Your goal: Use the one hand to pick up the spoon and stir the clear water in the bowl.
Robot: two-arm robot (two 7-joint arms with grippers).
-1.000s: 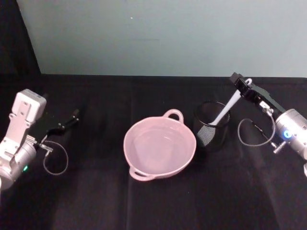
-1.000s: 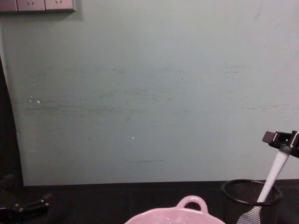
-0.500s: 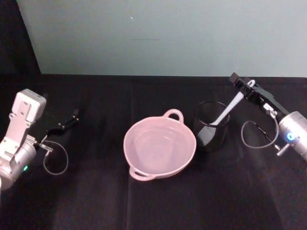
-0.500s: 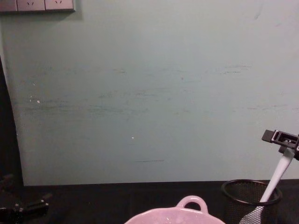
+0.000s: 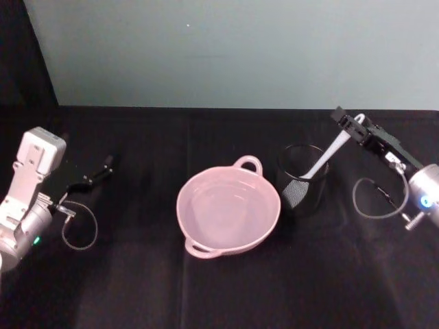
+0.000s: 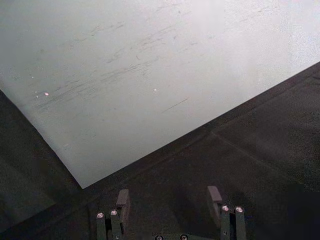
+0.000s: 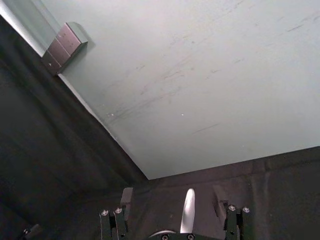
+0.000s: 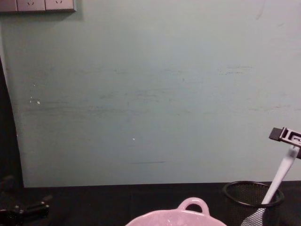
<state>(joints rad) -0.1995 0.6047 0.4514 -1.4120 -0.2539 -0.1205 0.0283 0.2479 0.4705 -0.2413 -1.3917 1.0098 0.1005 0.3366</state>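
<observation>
Nearest the robot, the pale pink bowl sits at the middle of the black-covered desk, its loop handle turned toward the far wall; the water inside it is clear and the pink bottom shows through. In the chest view the bowl's rim and handle rise at the lower edge.

At the left, level with the bowl, the left pincer rests low over the desk on its white arm, well apart from the bowl. In the left wrist view its two fingers stand wide apart with bare dark desk between them.

Just beside the bowl on the right stands a black wire-mesh cup. The white spoon leans in this cup, blade down inside the mesh and handle slanting up and to the right. In the chest view the spoon rises out of the cup at the same slant.

Farther back on the right, the right pincer is at the spoon's handle tip, silver wrist trailing toward the right edge. In the right wrist view the handle lies between the two spread fingers, touching neither.

Behind the desk stands a pale green wall.
</observation>
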